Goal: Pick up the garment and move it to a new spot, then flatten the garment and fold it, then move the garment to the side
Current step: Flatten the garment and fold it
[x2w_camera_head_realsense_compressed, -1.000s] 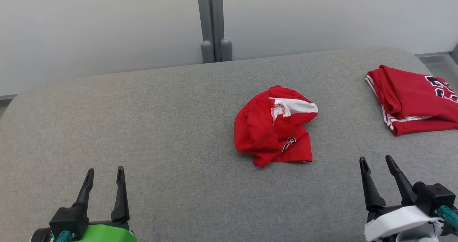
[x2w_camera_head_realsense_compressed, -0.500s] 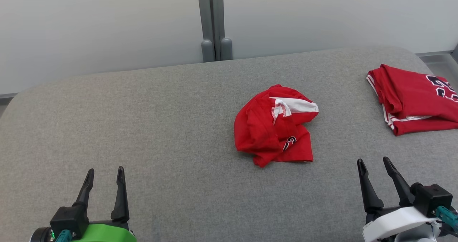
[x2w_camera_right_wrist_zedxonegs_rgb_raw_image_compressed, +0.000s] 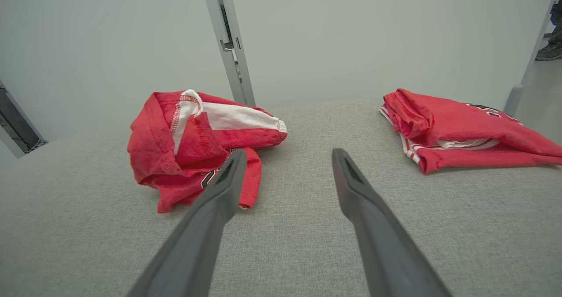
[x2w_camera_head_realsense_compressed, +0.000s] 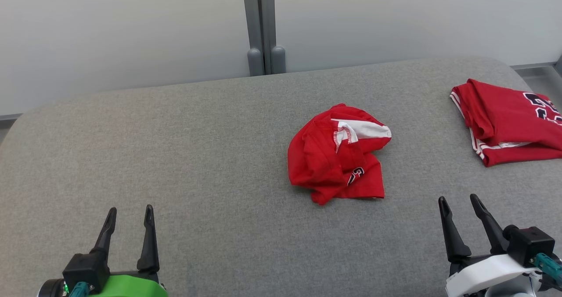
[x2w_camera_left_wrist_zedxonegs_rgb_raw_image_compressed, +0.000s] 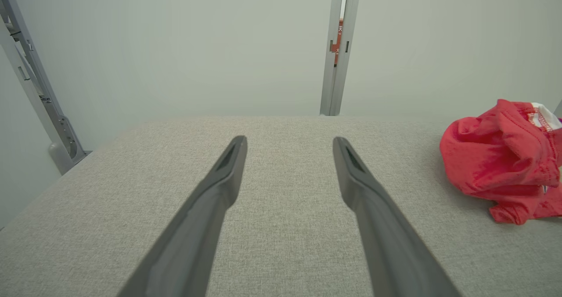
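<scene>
Two red garments lie on the grey worktop (x2w_camera_head_realsense_compressed: 175, 147) in the head view. The crumpled garment (x2w_camera_head_realsense_compressed: 336, 154) is bunched in a heap near the middle, a little to the right. A folded garment (x2w_camera_head_realsense_compressed: 509, 121) sits well apart from it at the far right edge. Your left end effector (x2w_camera_head_realsense_compressed: 130, 209) is at the near left and your right end effector (x2w_camera_head_realsense_compressed: 459, 198) at the near right. Both have their fingers spread wide and hold nothing, and neither touches cloth.

In the left wrist view, the left fingers point over bare worktop, with the crumpled garment off to their right, well clear of the tips.

In the right wrist view, the heap lies ahead and to the left of the right fingers, white trim on top. The folded garment lies ahead to the right.

By my reading you are at the first step, the pickup, with nothing yet grasped. The next move calls for the right end effector, the nearer one, to reach forward and left over the heap, lower onto a raised fold and close on it. Take enough cloth that it lifts whole, and steer clear of the folded garment.
</scene>
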You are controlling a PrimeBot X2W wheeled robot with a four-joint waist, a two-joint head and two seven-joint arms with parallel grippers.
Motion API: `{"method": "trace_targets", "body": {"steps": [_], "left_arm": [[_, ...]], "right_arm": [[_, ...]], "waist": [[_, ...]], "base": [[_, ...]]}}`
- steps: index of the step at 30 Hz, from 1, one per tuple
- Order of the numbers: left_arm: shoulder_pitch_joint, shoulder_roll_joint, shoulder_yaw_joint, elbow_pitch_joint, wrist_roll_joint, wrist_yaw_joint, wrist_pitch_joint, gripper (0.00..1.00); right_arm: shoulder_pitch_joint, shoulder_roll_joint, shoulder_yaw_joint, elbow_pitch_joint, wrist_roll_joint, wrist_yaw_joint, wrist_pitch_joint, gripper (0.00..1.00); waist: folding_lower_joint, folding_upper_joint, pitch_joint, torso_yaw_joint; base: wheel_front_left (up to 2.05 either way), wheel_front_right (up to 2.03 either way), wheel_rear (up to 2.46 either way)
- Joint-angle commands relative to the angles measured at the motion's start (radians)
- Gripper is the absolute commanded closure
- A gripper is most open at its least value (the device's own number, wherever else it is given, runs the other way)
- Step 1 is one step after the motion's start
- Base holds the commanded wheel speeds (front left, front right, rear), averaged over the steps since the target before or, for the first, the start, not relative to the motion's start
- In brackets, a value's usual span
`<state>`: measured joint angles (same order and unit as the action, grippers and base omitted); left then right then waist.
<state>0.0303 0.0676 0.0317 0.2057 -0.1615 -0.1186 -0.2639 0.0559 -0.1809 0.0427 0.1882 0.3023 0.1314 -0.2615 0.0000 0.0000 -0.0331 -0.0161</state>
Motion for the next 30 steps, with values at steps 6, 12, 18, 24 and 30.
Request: {"method": "trace_targets", "body": {"steps": [6, 12, 18, 24, 30], "left_arm": [[-0.008, -0.004, 0.007, 0.000, 0.015, -0.004, 0.000, 0.00], [-0.005, -0.004, 0.010, -0.001, 0.018, -0.004, 0.000, 0.00], [-0.006, -0.005, 0.008, -0.001, 0.021, -0.004, 0.000, 0.00], [-0.007, -0.007, 0.008, 0.001, 0.021, -0.001, 0.000, 0.00], [-0.018, -0.009, 0.003, 0.004, 0.021, 0.001, 0.000, 0.00]], "right_arm": [[-0.006, -0.007, 0.003, 0.005, 0.005, -0.002, -0.004, 0.00], [-0.004, -0.008, 0.004, 0.007, 0.006, -0.002, -0.004, 0.00], [-0.005, -0.009, 0.003, 0.009, 0.007, -0.002, -0.004, 0.00], [-0.009, -0.011, 0.003, 0.011, 0.008, -0.002, -0.004, 0.00], [-0.040, -0.026, 0.034, 0.012, 0.002, -0.002, -0.001, 0.00]], "waist": [[0.0000, 0.0000, 0.001, 0.001], [0.0000, 0.0000, 0.001, 0.000], [0.0000, 0.0000, 0.003, 0.002], [0.0000, 0.0000, 0.003, 0.009], [0.0000, 0.0000, 0.009, 0.024]], "base": [[0.00, 0.00, 0.00], [0.00, 0.00, 0.00], [0.00, 0.00, 0.00], [0.00, 0.00, 0.00], [0.00, 0.00, 0.00]]}}
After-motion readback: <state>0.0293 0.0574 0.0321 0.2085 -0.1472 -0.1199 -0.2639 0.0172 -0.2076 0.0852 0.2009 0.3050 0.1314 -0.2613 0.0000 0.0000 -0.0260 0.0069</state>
